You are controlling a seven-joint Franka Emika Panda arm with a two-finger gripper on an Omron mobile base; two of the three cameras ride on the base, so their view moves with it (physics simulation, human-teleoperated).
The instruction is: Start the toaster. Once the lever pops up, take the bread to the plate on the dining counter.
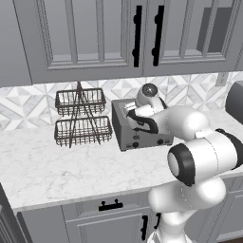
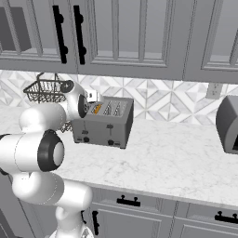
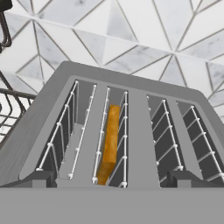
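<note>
Four slots are showing on the toaster (image 3: 118, 131); the bread (image 3: 110, 142) is sitting second from left. End effector state unclear. Descend centred, astride the crust, before pinching.

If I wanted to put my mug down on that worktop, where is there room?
The widest bare stretch lies between the toaster and the dark appliance at the far right, and along the counter front edge. It is tighter at the wire basket rack, which stands close beside the toaster, with the robot's arm over that end.
</note>
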